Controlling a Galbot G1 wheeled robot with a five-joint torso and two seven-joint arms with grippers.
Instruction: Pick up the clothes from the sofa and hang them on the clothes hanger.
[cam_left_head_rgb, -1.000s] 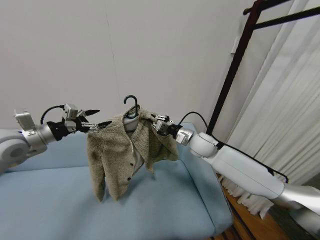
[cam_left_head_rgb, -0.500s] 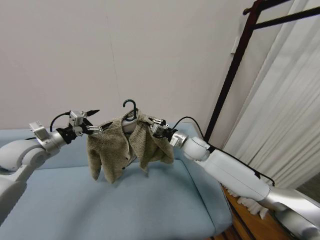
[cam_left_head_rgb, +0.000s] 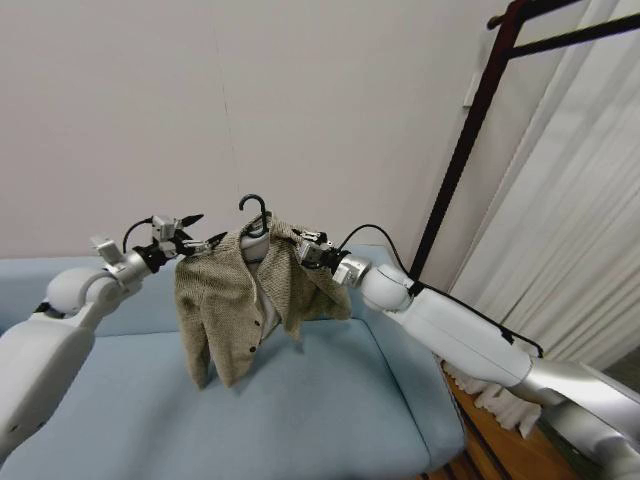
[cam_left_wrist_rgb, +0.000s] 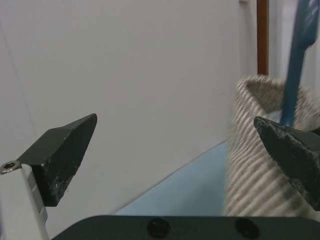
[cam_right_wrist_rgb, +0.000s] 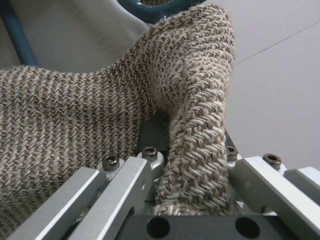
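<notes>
A beige knit cardigan (cam_left_head_rgb: 235, 305) hangs on a hanger with a dark teal hook (cam_left_head_rgb: 254, 208), held up above the light blue sofa (cam_left_head_rgb: 330, 420). My right gripper (cam_left_head_rgb: 308, 250) is shut on the cardigan's right shoulder; the right wrist view shows the knit (cam_right_wrist_rgb: 100, 115) bunched between its fingers (cam_right_wrist_rgb: 125, 185), with the hook (cam_right_wrist_rgb: 150, 7) just past them. My left gripper (cam_left_head_rgb: 196, 232) is open at the cardigan's left shoulder. In the left wrist view the cardigan (cam_left_wrist_rgb: 255, 170) and the hanger's teal neck (cam_left_wrist_rgb: 295, 60) lie beside one finger (cam_left_wrist_rgb: 295, 155), and the gap is empty.
A dark brown clothes rack (cam_left_head_rgb: 468, 135) stands at the right with its bar near the top corner. A white curtain (cam_left_head_rgb: 570, 230) hangs behind it. A plain wall backs the sofa. Wooden floor (cam_left_head_rgb: 480, 450) shows past the sofa's right end.
Both arms have reached farther toward the wall, carrying the cardigan slightly left. The left gripper has come closer to the cardigan's left shoulder and stayed open.
</notes>
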